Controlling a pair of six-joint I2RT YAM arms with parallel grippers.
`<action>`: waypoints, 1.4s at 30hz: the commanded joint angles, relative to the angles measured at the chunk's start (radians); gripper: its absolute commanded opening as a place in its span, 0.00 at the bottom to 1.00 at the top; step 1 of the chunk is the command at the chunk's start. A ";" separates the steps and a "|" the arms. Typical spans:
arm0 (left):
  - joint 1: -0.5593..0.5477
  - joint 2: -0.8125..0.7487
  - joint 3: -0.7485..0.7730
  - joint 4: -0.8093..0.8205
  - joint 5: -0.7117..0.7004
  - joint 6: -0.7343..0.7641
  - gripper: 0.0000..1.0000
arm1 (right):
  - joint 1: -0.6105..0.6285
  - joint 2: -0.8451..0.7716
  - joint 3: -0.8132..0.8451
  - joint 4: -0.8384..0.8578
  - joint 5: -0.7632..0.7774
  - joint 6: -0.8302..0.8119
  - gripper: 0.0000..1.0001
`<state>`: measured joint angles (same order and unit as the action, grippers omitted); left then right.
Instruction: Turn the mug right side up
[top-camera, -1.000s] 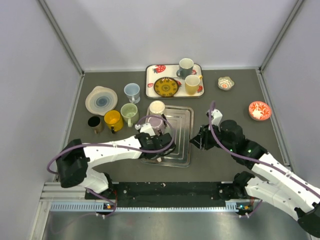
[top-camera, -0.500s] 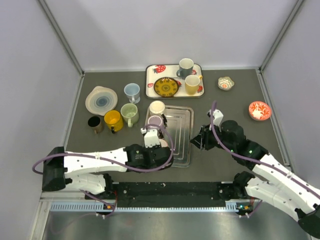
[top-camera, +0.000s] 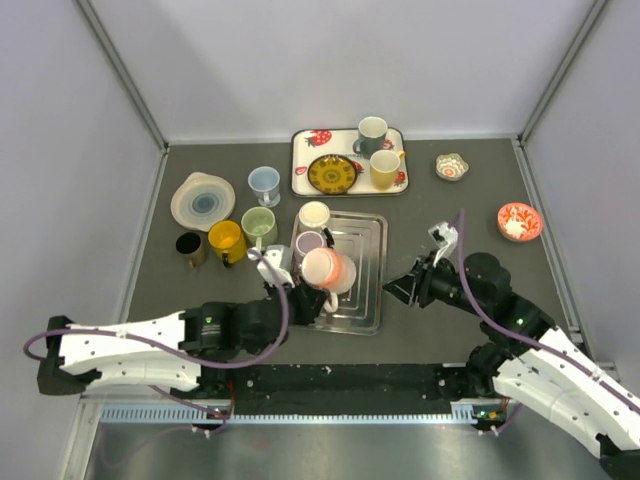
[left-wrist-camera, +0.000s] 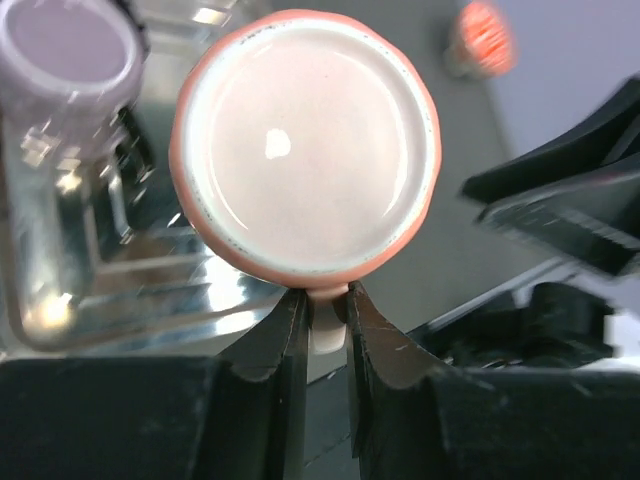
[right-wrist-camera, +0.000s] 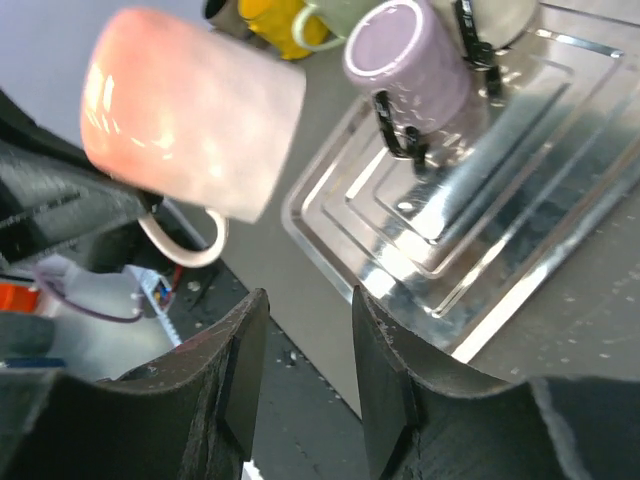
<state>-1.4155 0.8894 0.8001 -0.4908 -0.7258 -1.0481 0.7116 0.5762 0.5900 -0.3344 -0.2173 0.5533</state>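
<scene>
On the dark table (top-camera: 450, 200), the left gripper (left-wrist-camera: 325, 300) is clenched on the handle of the pink mug (left-wrist-camera: 305, 150), which it holds tilted above the metal tray (top-camera: 365, 300). To the right of the tray, the right gripper (right-wrist-camera: 305, 300) hangs released and empty.

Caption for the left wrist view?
Left jaws pinch pink mug by its handle, round end facing camera, above metal tray.

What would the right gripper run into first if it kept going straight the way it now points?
Most likely the pink mug, or the left gripper holding it; depth is unclear. The right gripper, jaws open, aims towards the pink mug held in the left gripper.
</scene>
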 joint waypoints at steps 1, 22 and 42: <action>0.001 -0.142 -0.100 0.622 -0.052 0.299 0.00 | 0.011 -0.070 -0.065 0.179 -0.118 0.115 0.40; 0.225 -0.092 -0.147 1.075 0.515 0.277 0.00 | -0.027 -0.063 -0.297 1.103 -0.369 0.585 0.78; 0.242 -0.089 -0.216 1.143 0.632 0.165 0.00 | -0.075 0.139 -0.217 1.247 -0.370 0.605 0.72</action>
<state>-1.1759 0.8032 0.5694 0.4564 -0.1410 -0.8528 0.6502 0.6975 0.2981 0.8085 -0.5934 1.1538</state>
